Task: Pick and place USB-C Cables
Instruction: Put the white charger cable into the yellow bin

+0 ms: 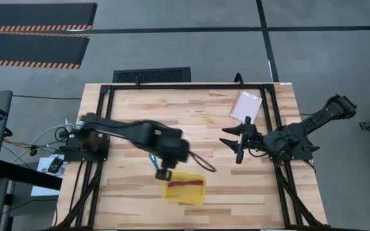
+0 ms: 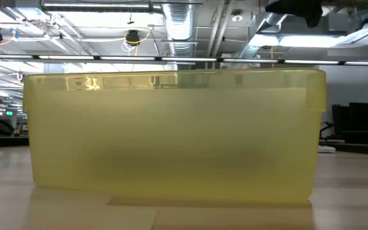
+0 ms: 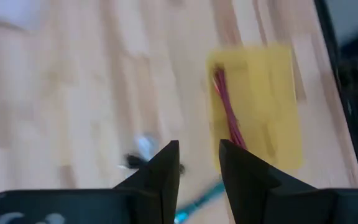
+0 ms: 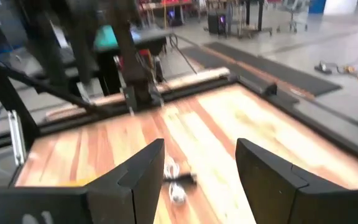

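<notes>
Your left gripper (image 1: 164, 173) sits low of centre in the high view, just off the upper-left corner of the yellow tray (image 1: 194, 194). The left wrist view shows its jaws parted by a narrow gap with nothing between them, so you are carrying no cable.

One job looks done: the dark red cable (image 1: 186, 183) lies inside the tray, along its upper part in the high view. The teal cable (image 3: 199, 200) shows in the left wrist view close to your own fingers, on the bare tabletop (image 1: 133, 109) outside the tray; in the high view only a speck of teal peeks out from under the arm. A small pale and dark cable bundle (image 3: 140, 154) lies on the wood near it in that view, too blurred for you to say which cable it is.

Your right gripper (image 1: 237, 144) is on the move right of centre in the high view, below the pale pink packet (image 1: 246, 106), jaws wide apart and empty.

By the look of it, you are between placements, going for the second cable. The next move calls for bringing both grippers to the pale and dark bundle, opening them wider, dropping to the wood and closing on the bundle. Then lift clear of the tray wall, which the low view shows is tall, before releasing inside.
</notes>
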Tool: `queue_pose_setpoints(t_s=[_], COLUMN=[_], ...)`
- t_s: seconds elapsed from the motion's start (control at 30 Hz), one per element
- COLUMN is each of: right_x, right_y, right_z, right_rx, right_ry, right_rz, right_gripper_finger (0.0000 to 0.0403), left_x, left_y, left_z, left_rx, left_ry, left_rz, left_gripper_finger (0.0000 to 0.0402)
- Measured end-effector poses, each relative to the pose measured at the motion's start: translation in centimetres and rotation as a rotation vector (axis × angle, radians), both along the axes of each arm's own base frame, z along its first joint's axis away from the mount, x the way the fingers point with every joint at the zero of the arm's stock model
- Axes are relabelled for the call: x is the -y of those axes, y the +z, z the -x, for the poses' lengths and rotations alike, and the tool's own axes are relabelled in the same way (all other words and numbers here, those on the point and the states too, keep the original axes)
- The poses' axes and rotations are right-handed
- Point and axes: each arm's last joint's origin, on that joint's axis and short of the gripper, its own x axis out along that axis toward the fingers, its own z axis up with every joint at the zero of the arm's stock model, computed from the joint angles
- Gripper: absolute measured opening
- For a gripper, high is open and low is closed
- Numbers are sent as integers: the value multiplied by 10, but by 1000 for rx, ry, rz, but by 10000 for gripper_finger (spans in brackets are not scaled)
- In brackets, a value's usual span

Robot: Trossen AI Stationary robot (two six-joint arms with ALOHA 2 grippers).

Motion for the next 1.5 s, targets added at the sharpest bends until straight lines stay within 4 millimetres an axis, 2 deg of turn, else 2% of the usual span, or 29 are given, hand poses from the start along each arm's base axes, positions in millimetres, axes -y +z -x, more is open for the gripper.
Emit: queue_pose_setpoints(t_s=[0.1,0.2,0.33,0.5,0.67,0.9,1.0,1.2,1.5], right_x=[0,0,1,5,16,33,36,37,36], right_y=[-8,-21,-41,-62,-77,-113,-132,-164,-189], right_z=[-1,-9,-27,-58,-85,-113,-121,-138,-183], right_rx=[-51,-118,-206,-246,-224,-263,-294,-323,-382], right_ry=[-17,-43,-63,0,75,137,160,199,255], right_rz=[-28,-36,-14,-9,17,18,8,101,178], right_gripper_finger=[221,221,221,221,221,225,238,267,293], left_x=[8,17,21,15,4,-6,-10,-14,-16], left_y=[27,30,8,-42,-84,-124,-131,-136,-136], left_z=[32,61,92,113,123,128,128,128,128], left_rx=[188,342,525,673,791,881,878,869,870], left_ry=[65,115,157,177,198,276,326,366,376], left_rz=[-41,-74,-86,21,120,162,165,164,160], left_gripper_finger=[100,100,100,100,101,126,142,161,162])
